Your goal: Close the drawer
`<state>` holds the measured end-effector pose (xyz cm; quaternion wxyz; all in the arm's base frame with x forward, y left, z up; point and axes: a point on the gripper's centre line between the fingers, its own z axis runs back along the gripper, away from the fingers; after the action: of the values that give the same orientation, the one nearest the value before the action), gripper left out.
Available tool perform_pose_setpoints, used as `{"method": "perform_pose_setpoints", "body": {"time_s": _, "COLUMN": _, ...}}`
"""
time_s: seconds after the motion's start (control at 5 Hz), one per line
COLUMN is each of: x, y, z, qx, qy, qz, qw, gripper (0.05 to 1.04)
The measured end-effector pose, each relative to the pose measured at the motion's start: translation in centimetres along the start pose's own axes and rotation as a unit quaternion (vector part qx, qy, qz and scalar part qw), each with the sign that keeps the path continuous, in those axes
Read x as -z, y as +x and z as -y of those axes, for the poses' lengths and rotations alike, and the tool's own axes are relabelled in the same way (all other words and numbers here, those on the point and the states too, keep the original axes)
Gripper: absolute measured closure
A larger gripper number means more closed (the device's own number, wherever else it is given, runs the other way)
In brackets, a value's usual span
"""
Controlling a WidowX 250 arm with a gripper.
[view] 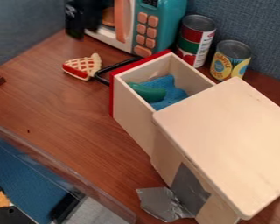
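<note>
Apart from gripper (82,30), nearer camera — open drawer (131,122)

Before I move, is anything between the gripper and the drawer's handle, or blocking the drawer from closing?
The pie slice lies beside the handle, on the side toward the gripper; it could catch a low approach. Nothing visible blocks the drawer from sliding into the cabinet.

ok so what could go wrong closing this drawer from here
The toy pie slice lies right by the black handle of the drawer, so a push from that side might knock it. The wooden cabinet could shift instead of the drawer sliding in; the silver tape at its side looks crumpled and may hold poorly. The blue sponge inside might snag under the cabinet's top.
</note>
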<state>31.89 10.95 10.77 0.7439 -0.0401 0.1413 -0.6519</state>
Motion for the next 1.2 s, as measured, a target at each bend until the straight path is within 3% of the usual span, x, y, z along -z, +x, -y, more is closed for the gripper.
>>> {"method": "perform_pose_setpoints", "body": {"time_s": 0.2, "x": 0.6, "y": 0.2, "z": -1.1, "qx": 0.116, "qy": 0.009, "qz": -0.007, "qw": 0.9931, "gripper": 0.084}}
{"method": "perform_pose_setpoints", "body": {"time_s": 0.4, "x": 1.0, "y": 0.4, "z": -2.1, "qx": 0.174, "qy": 0.033, "qz": -0.022, "qw": 0.9839, "gripper": 0.084}}
{"method": "perform_pose_setpoints", "body": {"time_s": 0.6, "x": 0.8, "y": 0.4, "z": -2.8, "qx": 0.187, "qy": 0.056, "qz": -0.03, "qw": 0.9802, "gripper": 0.084}}
{"method": "perform_pose_setpoints", "body": {"time_s": 0.8, "x": 1.7, "y": -0.3, "z": -3.7, "qx": 0.173, "qy": 0.07, "qz": -0.031, "qw": 0.982, "gripper": 0.084}}
{"method": "perform_pose_setpoints", "body": {"time_s": 1.2, "x": 4.1, "y": -0.2, "z": -4.8, "qx": 0.179, "qy": 0.038, "qz": -0.021, "qw": 0.9828, "gripper": 0.084}}
